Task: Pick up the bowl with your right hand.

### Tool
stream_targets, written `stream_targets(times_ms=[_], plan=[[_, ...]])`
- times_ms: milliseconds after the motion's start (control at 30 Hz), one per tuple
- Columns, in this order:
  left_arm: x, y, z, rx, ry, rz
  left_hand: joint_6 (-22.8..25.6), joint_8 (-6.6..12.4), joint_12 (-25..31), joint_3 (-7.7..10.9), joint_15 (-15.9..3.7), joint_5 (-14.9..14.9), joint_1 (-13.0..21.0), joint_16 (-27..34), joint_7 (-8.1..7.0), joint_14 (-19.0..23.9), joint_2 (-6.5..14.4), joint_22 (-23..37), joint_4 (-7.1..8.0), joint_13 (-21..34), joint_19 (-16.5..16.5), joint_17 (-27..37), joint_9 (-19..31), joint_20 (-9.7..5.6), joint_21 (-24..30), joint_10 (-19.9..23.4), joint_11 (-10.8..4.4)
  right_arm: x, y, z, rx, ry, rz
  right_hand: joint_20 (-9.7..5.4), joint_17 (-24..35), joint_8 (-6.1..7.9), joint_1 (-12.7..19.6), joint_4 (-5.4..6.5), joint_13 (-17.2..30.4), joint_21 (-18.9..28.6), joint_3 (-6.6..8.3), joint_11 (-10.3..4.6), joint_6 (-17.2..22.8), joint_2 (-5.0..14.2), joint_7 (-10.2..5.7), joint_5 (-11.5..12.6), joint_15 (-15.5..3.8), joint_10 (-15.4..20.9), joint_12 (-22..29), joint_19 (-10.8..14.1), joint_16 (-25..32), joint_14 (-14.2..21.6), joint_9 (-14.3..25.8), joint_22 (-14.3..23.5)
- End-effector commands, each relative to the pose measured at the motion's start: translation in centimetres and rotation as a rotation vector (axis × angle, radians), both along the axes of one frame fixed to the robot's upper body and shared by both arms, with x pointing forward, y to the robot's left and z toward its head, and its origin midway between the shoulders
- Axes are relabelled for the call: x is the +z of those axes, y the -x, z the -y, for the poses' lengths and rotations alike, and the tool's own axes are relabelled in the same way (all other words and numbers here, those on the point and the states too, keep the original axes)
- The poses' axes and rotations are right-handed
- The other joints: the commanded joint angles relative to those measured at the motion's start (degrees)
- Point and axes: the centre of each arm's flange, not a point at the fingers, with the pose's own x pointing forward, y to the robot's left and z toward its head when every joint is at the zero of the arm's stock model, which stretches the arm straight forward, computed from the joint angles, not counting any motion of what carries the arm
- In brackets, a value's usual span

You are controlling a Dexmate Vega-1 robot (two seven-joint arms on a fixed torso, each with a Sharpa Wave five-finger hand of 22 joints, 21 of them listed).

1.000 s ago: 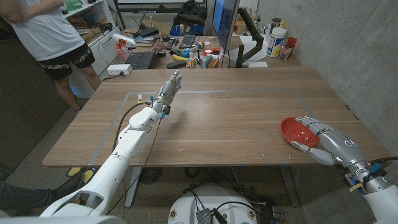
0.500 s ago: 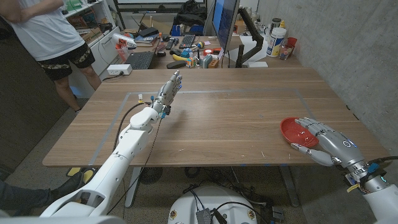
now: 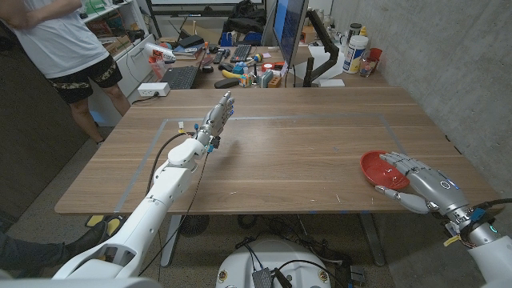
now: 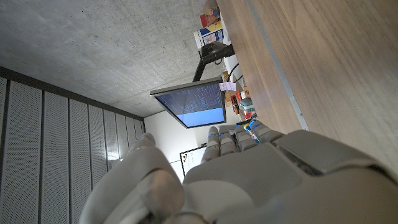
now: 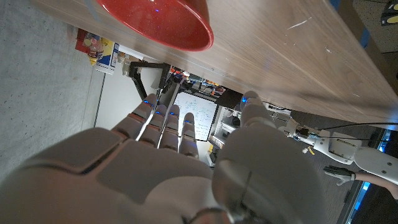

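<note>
A shallow red bowl [image 3: 374,167] sits upright near the table's front right corner. My right hand [image 3: 416,182] is just to its right, with its fingers spread over the bowl's right rim and the thumb in front of it. In the right wrist view the bowl [image 5: 155,18] lies beyond the fingertips of the right hand [image 5: 161,162], with a gap between them, so nothing is gripped. My left hand [image 3: 218,118] stands over the table's far left part, fingers straight and apart, holding nothing. It appears again as the left hand [image 4: 249,180] in the left wrist view.
The wooden table [image 3: 288,152] has grey tape lines on it. Behind it stands a cluttered desk with a monitor [image 3: 290,28], a keyboard [image 3: 181,77] and bottles [image 3: 357,53]. A person [image 3: 68,48] stands at the far left. A concrete wall runs along the right.
My right forearm has shifted slightly to the left while the hand stays at the bowl. The bowl and my left arm have not moved.
</note>
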Motion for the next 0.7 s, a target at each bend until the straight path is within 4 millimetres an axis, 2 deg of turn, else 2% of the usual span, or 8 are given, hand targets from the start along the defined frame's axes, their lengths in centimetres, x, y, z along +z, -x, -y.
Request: stream_targets(times_ms=[33,300,333,700], plan=[[0.14,-0.1,-0.07,0.001,0.003,0.003,0.4,-0.08,0.0,-0.33,0.02,-0.2,0.5,0.1,0.18,-0.1,0.0,0.3,0.11,0.3,-0.2,0.3,0.2,-0.07,0.2,-0.3,-0.26,-0.17,-0.35,-0.01,-0.037,0.021,-0.03,0.62,0.2,0.05,-0.1,0.12,0.3,-0.1,-0.16,-0.27,-0.3,-0.68,-0.2,0.4,0.32,-0.5,-0.2,0.2,0.0,0.0,0.2,0.2],[0.1,-0.19,-0.14,0.0,0.005,0.001,0.4,-0.07,0.0,-0.42,0.03,-0.2,0.6,0.1,0.12,-0.1,0.0,0.3,0.11,0.3,-0.3,0.3,0.2,-0.04,0.2,-0.3,-0.12,-0.27,-0.62,-0.04,-0.057,0.029,-0.043,0.78,0.2,0.03,0.0,0.22,0.3,-0.1,-0.28,-0.12,-0.5,-0.98,-0.18,0.6,0.34,-0.4,-0.1,0.2,0.0,-0.1,0.2,0.2],[0.09,-0.2,-0.16,0.0,0.005,0.001,0.4,-0.08,0.0,-0.43,0.02,-0.2,0.6,0.1,0.12,-0.1,0.0,0.3,0.11,0.3,-0.3,0.3,0.2,-0.02,0.2,-0.3,-0.07,-0.28,-0.65,-0.04,-0.059,0.031,-0.043,0.76,0.2,0.05,0.0,0.29,0.3,0.0,-0.34,-0.52,-0.5,-1.12,-0.2,0.7,0.4,-0.6,-0.1,0.1,0.0,-0.1,0.2,0.2],[0.11,-0.18,-0.4,0.004,0.004,0.0,0.4,-0.1,0.0,-0.55,0.02,-0.2,0.6,0.1,0.1,-0.1,0.1,0.3,0.11,0.3,-0.4,0.3,0.2,0.16,0.2,-0.3,-0.21,-0.38,-1.03,-0.07,-0.087,0.042,-0.051,1.01,0.3,0.15,0.1,0.47,0.3,0.0,-0.48,-0.09,-0.5,-1.51,-0.22,1.0,0.73,-0.4,0.0,0.3,0.2,0.3,0.2,0.2]])
